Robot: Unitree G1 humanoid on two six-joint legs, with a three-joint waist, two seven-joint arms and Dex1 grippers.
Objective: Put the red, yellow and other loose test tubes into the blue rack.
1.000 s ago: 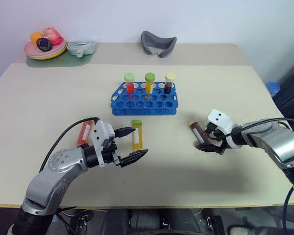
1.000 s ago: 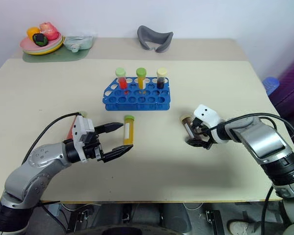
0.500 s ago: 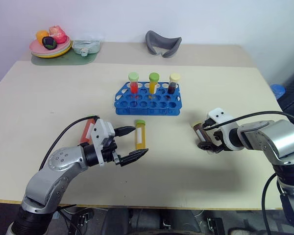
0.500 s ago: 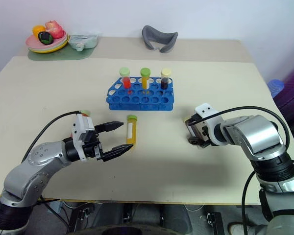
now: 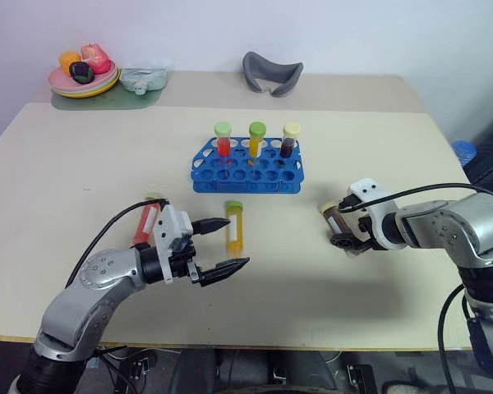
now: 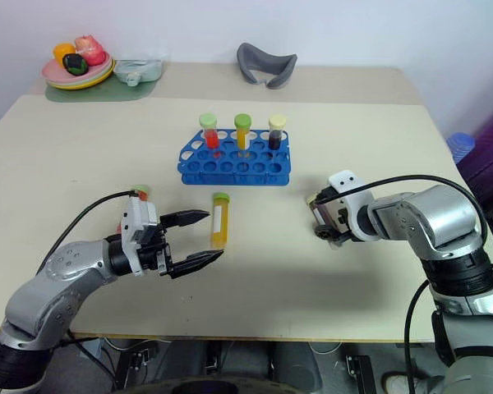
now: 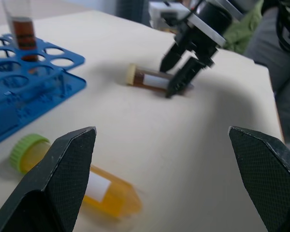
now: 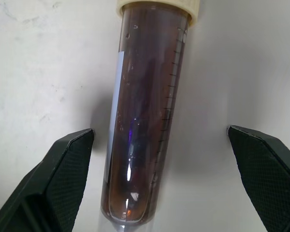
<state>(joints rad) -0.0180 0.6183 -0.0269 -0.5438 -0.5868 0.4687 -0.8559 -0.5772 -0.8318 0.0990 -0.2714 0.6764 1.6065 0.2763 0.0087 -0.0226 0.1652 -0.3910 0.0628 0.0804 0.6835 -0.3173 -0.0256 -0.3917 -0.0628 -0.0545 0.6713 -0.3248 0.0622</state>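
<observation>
L end effector [image 5: 216,245] wide apart, level; R end effector [image 5: 345,235] spread, angled down.

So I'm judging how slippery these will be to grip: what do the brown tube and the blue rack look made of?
The brown tube looks like clear, glossy plastic, though glass can't be ruled out: it shows sharp glints, printed graduation marks and a white label strip, under a matte pale cap. The blue rack looks like moulded opaque plastic with a slight sheen, uniform in colour, with thin walls round its holes.
</observation>
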